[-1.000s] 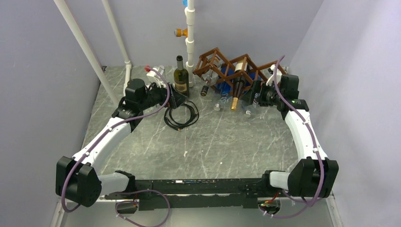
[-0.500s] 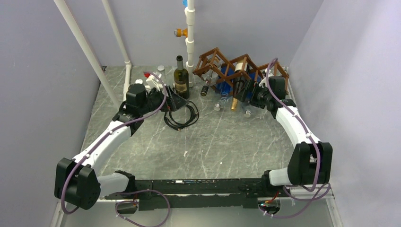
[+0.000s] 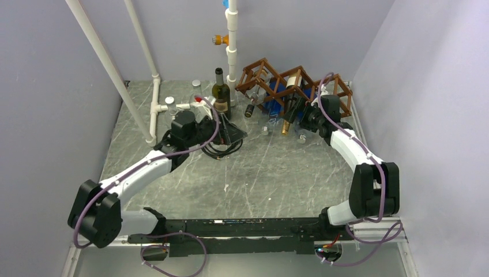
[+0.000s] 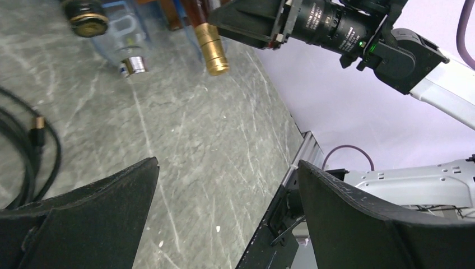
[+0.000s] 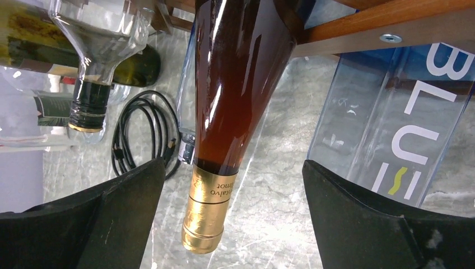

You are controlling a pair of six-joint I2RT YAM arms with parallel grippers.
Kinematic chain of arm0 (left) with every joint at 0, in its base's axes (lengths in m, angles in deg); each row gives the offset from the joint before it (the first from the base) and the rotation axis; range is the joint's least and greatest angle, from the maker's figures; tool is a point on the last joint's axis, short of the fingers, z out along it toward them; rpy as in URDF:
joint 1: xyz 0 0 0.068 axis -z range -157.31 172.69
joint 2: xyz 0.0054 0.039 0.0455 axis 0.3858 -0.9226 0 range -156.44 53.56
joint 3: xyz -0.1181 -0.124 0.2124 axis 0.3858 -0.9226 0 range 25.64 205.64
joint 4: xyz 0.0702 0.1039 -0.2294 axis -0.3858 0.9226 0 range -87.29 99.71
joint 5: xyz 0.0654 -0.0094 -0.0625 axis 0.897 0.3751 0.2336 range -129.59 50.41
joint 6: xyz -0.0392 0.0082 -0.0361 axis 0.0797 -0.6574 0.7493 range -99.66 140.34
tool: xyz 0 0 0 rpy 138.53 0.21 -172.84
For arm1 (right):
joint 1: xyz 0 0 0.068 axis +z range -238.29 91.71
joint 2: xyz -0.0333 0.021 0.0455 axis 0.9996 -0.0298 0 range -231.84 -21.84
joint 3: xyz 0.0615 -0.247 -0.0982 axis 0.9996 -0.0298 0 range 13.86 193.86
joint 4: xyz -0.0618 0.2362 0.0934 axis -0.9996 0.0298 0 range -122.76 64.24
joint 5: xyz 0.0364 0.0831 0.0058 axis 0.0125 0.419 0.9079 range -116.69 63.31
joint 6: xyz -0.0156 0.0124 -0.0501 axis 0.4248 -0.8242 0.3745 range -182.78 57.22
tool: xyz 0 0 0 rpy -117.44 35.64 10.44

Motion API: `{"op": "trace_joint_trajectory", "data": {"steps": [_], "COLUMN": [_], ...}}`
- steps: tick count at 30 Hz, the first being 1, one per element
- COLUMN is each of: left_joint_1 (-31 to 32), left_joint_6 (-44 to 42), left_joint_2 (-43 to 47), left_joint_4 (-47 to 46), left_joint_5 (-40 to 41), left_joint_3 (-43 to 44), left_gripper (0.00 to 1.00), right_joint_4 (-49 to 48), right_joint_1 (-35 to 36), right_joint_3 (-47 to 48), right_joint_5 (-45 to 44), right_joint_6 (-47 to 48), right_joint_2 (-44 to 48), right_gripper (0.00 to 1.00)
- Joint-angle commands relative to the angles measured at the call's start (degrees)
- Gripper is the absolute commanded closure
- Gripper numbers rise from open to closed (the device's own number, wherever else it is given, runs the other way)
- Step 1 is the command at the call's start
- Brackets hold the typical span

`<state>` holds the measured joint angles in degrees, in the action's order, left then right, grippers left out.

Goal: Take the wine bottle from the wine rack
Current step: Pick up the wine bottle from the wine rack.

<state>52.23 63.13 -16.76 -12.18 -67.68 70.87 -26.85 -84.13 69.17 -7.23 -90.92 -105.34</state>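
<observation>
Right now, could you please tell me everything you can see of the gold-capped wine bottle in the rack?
The wine bottle is glossy amber-brown glass with a gold foil capsule bearing small print. It lies in the wooden wine rack, neck sloping downward and sticking out. The right arm's open fingers flank its neck without touching it.
</observation>
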Motion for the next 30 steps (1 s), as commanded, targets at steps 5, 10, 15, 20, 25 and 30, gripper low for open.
{"op": "trace_joint_trajectory", "data": {"steps": [5,10,15,20,25,30], "left_joint_1": [4.75,5.96,6.03,6.06,6.06,6.06], "left_joint_6": [1.25,0.99,1.77,1.52,1.47,0.77], "left_joint_2": [-12.97,-18.59,-18.11,-16.49,-14.84,-13.19], "left_joint_4": [-11.84,-12.06,-13.35,-13.36,-14.09,-13.24], "left_joint_5": [-0.57,0.12,1.07,1.27,1.64,2.32], "left_joint_3": [9.43,13.25,10.3,7.47,4.67,2.96], "left_gripper": [0.01,0.01,0.0,0.01,0.01,0.01], "right_joint_4": [-5.51,-5.56,-9.42,-11.78,-13.38,-15.51], "right_joint_1": [-0.25,0.39,0.48,0.58,0.95,1.27], "right_joint_3": [0.49,3.09,3.27,3.89,3.62,2.6], "right_joint_5": [0.79,0.18,-3.27,-3.3,-1.9,-1.38], "right_joint_6": [-2.97,-5.95,-8.29,-9.08,-9.77,-10.35], "right_joint_2": [-0.08,-3.05,-4.8,-6.15,-7.46,-7.96], "right_gripper": [0.05,0.06,0.12,0.19,0.24,0.29]}}
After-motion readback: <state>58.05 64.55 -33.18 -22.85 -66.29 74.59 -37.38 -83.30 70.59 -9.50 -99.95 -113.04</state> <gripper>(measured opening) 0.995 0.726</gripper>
